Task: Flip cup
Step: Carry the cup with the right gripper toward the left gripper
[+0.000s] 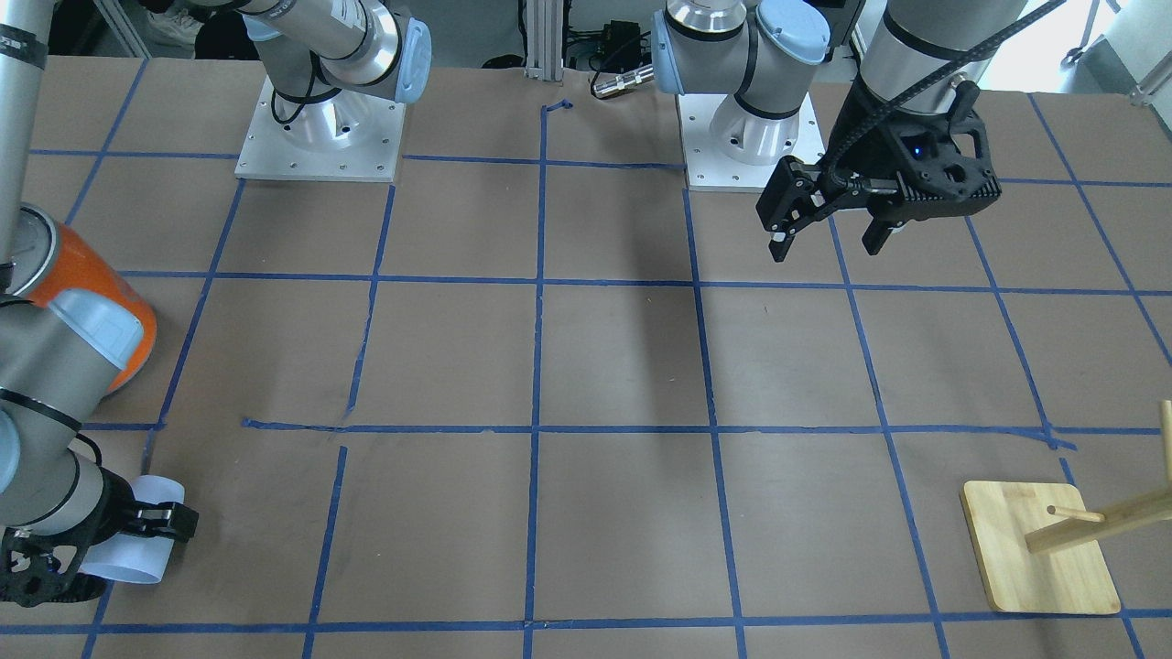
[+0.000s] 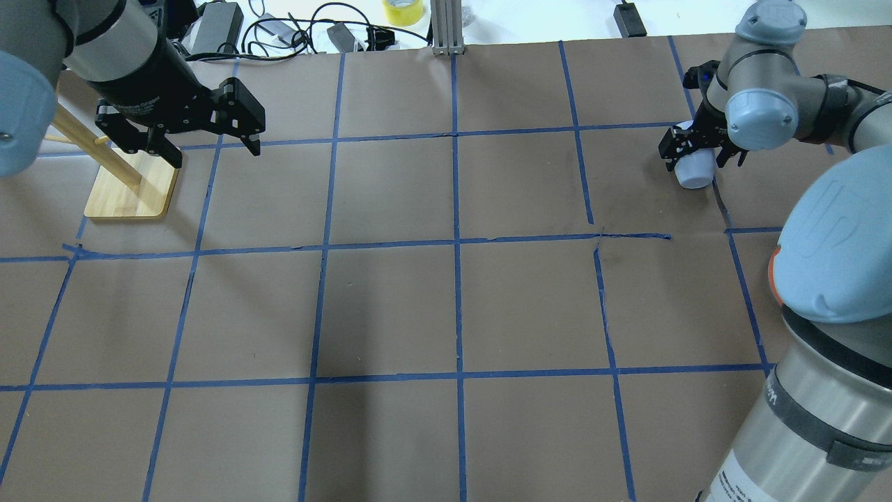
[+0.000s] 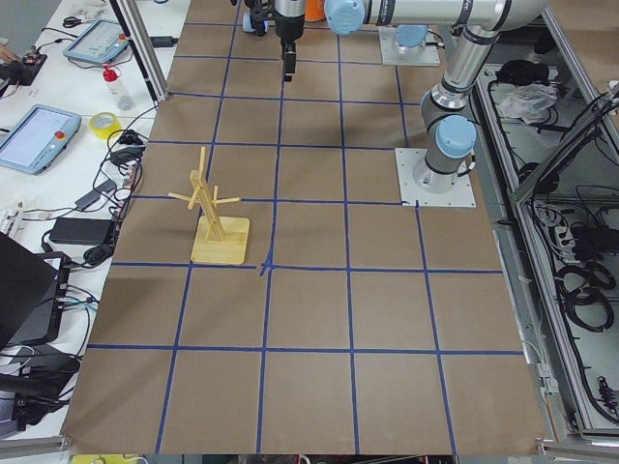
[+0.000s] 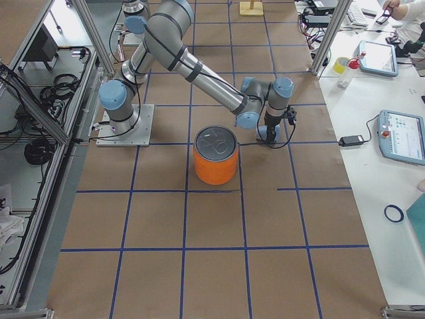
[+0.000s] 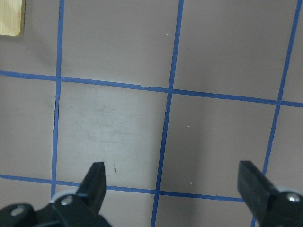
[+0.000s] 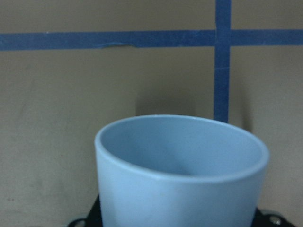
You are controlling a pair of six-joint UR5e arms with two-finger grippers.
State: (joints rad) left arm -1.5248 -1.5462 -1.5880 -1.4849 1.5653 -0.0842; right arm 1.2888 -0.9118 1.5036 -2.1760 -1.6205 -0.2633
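Observation:
The small pale blue cup (image 2: 695, 172) is held off upright in my right gripper (image 2: 697, 157) at the far right of the table. In the front-facing view the cup (image 1: 128, 549) lies about sideways in that gripper (image 1: 137, 531), low over the table at the bottom left. In the right wrist view the cup (image 6: 182, 175) fills the lower half, its open mouth pointing toward the camera. My left gripper (image 2: 214, 155) is open and empty, above the table beside the wooden stand. It also shows in the front-facing view (image 1: 826, 251) and in the left wrist view (image 5: 171, 170).
A big orange can (image 1: 82, 275) with a silver top (image 4: 216, 141) stands near the right arm, between its base and the cup. A wooden peg stand (image 2: 132, 192) on a square base stands at the far left. Blue tape lines grid the brown table (image 2: 453, 307).

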